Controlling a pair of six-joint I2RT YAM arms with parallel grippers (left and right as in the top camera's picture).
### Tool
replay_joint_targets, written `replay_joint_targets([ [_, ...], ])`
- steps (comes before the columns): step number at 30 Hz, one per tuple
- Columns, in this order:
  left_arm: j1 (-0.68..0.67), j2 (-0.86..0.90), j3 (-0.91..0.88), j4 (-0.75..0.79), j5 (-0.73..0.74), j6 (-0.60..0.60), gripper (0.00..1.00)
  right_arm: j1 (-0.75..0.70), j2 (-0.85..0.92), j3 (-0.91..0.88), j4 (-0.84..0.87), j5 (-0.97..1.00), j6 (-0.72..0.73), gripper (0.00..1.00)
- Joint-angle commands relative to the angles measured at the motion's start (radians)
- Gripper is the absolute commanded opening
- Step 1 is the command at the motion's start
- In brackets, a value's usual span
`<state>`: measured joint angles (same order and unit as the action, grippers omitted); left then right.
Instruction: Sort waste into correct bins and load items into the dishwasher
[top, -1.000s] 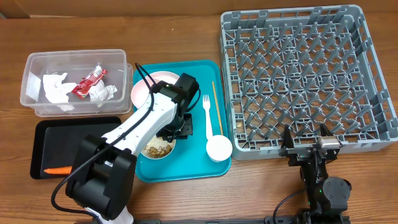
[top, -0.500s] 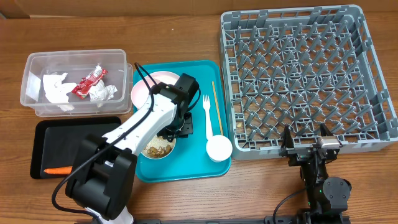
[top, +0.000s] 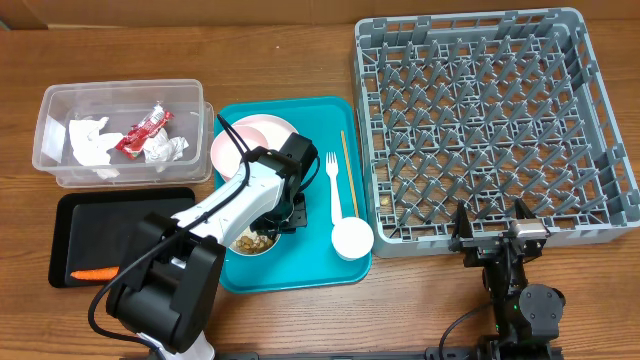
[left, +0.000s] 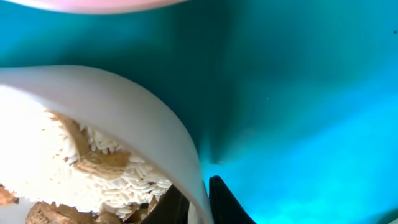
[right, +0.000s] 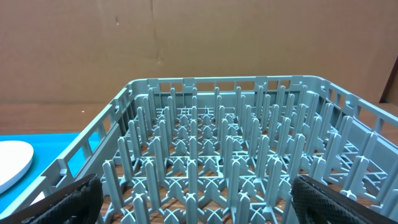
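Drawn nearer the front edge than a second ago, the left end effector (left: 199, 200) pinches, jaws narrow, the thin rim of a small round white bowl (left: 118, 112). The bowl holds white rice (left: 118, 180) and beige scraps and sits on the teal plastic serving tray (left: 298, 93). It is probably light and stiff but slick, with loose contents, so grip the rim and keep it level. Off to the right, the right end effector (top: 490, 232) gapes wide and empty before the large grey plastic dish rack (top: 480, 110).

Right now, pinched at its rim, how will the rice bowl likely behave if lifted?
Held by one edge, the bowl would probably tilt toward its loaded side. The rice and beige bits look loose, so some may spill. Its smooth thin wall, pinched by the left gripper, might slip.
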<state>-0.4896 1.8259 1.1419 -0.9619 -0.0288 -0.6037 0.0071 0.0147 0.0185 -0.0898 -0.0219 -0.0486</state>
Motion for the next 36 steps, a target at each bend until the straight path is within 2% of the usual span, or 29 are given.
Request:
replay_joint_targets([
  [1,0.000,0.012,0.055,-0.046,-0.055,-0.002,0.15,-0.003,-0.011,-0.011,0.008,-0.003,-0.001,1.00],
  [7,-0.001,0.012,0.179,-0.155,-0.084,-0.002,0.16,-0.003,-0.011,-0.011,0.008,-0.003,-0.001,1.00],
  [12,-0.002,0.012,0.186,-0.169,-0.083,-0.002,0.21,-0.003,-0.011,-0.011,0.008,-0.003,-0.001,1.00],
  [25,-0.004,0.013,0.105,-0.112,-0.047,-0.015,0.25,-0.003,-0.011,-0.011,0.008,-0.003,-0.001,1.00],
  [36,-0.003,0.012,0.078,-0.069,-0.048,-0.014,0.20,-0.003,-0.011,-0.011,0.008,-0.003,-0.001,1.00],
])
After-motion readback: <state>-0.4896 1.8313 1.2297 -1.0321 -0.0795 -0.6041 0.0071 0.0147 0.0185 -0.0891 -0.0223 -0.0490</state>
